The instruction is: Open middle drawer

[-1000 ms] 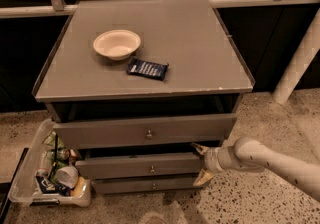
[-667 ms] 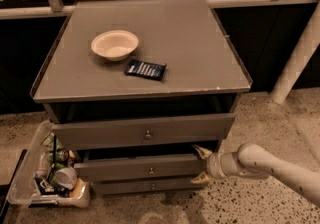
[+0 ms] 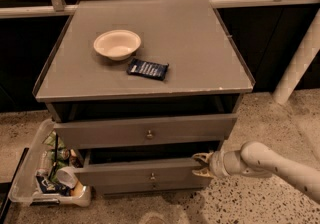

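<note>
A grey three-drawer cabinet seen from above and in front. The robot's gripper sits low on the right side, at the right end of the middle drawer. Its two pale fingers are parted, one above the other with a clear gap between them, and their tips meet the drawer front's right edge. Whether they pinch that edge cannot be made out, and nothing else is in the claw. The white arm reaches in from the lower right corner, close above the speckled floor.

The middle drawer is the second front down, with a small round knob at its centre, well to the left of the gripper. It stands a little way out, with a dark gap showing above it. The top drawer above it juts further forward and overhangs it. The bottom drawer shows only as a thin strip beneath.

On the cabinet top lie a cream bowl and, just beside it, a dark blue packet.

Left of the drawers, a clear plastic bin full of containers sits on the floor, close to the cabinet's corner. To the right, a white pole leans well behind the arm, with open floor between them.
</note>
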Controlling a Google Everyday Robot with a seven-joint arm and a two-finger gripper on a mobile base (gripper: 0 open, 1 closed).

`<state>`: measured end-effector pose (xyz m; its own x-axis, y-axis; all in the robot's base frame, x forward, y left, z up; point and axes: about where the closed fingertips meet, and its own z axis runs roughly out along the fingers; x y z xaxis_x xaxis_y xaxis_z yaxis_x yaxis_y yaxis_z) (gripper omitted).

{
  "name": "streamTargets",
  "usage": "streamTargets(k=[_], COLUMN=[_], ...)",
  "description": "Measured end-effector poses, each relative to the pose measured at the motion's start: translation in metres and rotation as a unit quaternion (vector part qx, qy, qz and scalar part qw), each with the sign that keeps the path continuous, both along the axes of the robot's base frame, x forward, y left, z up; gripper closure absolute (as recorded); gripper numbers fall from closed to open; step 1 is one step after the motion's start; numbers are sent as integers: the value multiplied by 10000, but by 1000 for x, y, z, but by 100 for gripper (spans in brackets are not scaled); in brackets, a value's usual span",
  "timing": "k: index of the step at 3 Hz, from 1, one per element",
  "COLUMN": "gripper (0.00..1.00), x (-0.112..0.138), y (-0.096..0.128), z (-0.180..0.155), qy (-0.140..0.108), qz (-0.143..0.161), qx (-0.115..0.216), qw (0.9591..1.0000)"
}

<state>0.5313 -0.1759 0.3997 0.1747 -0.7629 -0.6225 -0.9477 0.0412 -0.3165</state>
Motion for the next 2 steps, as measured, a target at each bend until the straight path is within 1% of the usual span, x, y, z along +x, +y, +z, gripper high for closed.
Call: streamTargets(k=[1,2], gripper=[100,100], x=[0,-9], y=[0,2], z=[6,21], qy=[0,-156], qz=[0,167], qx=[0,-17], qw=[10000,9997])
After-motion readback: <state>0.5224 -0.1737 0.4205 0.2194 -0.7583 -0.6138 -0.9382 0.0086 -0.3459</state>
